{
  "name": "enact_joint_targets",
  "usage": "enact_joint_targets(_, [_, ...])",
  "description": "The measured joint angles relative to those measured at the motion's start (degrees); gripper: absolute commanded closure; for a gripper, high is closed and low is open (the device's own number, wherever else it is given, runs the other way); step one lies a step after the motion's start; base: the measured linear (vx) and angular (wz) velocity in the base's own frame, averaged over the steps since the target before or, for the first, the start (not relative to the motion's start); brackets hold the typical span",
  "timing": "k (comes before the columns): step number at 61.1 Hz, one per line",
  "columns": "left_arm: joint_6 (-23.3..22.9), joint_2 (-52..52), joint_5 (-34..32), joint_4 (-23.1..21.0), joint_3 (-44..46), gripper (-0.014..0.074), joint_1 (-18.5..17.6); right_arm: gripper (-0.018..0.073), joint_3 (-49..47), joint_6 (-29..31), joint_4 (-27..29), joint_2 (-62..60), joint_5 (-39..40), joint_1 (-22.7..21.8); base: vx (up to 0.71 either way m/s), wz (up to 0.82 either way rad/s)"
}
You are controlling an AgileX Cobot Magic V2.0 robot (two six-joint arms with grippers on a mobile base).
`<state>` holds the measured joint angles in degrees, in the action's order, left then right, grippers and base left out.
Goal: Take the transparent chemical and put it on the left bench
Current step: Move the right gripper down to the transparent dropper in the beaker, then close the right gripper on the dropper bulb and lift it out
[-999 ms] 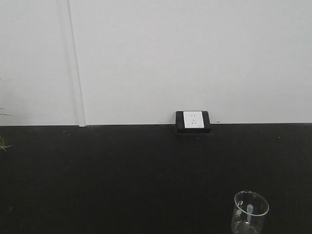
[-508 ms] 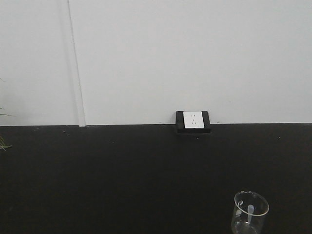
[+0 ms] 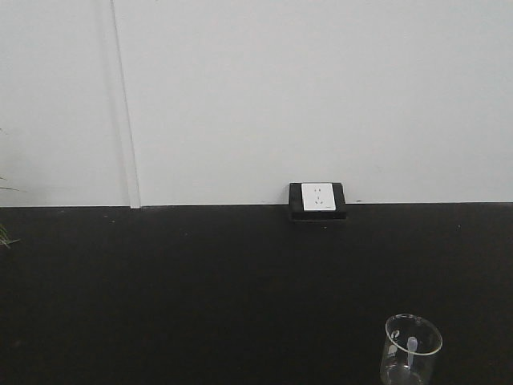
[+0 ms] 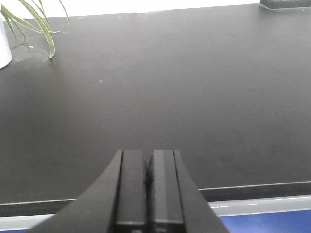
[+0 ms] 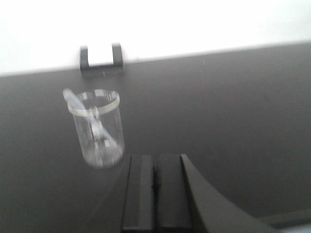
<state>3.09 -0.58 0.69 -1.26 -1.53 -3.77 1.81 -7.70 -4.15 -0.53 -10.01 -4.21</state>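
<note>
White wall [image 3: 321,96] fills the upper half of the front view, and below it a black bench [image 3: 200,297] runs the full width. The left gripper [image 4: 148,167] hangs over the bench's near edge, its fingers pressed together with nothing between them. The right gripper [image 5: 155,167] is likewise closed tight and empty, above the bench. At the far left corner of the left wrist view a plant [image 4: 36,22] trails thin green leaves from a white pot [image 4: 4,46]. A black-framed white socket [image 3: 318,199] sits where the bench meets the wall. The clear beaker [image 3: 411,351] stands upright on the bench at the front right, well apart from the socket; in the right wrist view it is just ahead and to the left of the right gripper, not touching it. Pale reflections streak its glass, with nothing poking over the rim. Whether any liquid is in the beaker cannot be told.
</note>
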Motion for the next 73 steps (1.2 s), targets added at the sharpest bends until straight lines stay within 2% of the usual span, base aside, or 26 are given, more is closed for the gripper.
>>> enact_joint_targets(15, [0.00, 0.00, 0.00, 0.00, 0.00, 0.0600, 0.00, 0.0564, 0.00, 0.01, -0.23, 0.00, 13.75, 0.00, 0.00, 0.00])
enact_joint_targets(19, [0.00, 0.00, 0.00, 0.00, 0.00, 0.0600, 0.00, 0.0564, -0.18, 0.01, -0.79, 0.00, 14.09, 0.00, 0.00, 0.00])
enact_joint_targets(27, [0.00, 0.00, 0.00, 0.00, 0.00, 0.0600, 0.00, 0.0562, -3.69, 0.01, -3.40, 1.41, 10.01, 0.00, 0.00, 0.00])
enact_joint_targets(33, [0.00, 0.00, 0.00, 0.00, 0.00, 0.0600, 0.00, 0.0562, -7.68, 0.01, -4.45, 6.73, 10.01, 0.00, 0.00, 0.00])
enact_joint_targets(37, [0.00, 0.00, 0.00, 0.00, 0.00, 0.0600, 0.00, 0.0560, -9.44, 0.01, -4.73, 11.38, 12.67, 0.00, 0.00, 0.00])
enact_joint_targets(48, [0.00, 0.00, 0.00, 0.00, 0.00, 0.0600, 0.00, 0.0538, -10.59, 0.01, -6.08, 25.60, 25.60, 0.00, 0.00, 0.00])
enact_joint_targets(56, [0.00, 0.00, 0.00, 0.00, 0.00, 0.0600, 0.00, 0.0470, -10.65, 0.01, -9.39, 37.57, 33.80, 0.00, 0.00, 0.00])
enact_joint_targets(60, [0.00, 0.00, 0.00, 0.00, 0.00, 0.0600, 0.00, 0.0426, -11.09, 0.01, -12.85, 43.91, 37.99, 0.00, 0.00, 0.00])
enact_joint_targets(73, [0.00, 0.00, 0.00, 0.00, 0.00, 0.0600, 0.00, 0.0214, -15.13, -0.05, -23.35, 60.17, 46.52, 0.00, 0.00, 0.00])
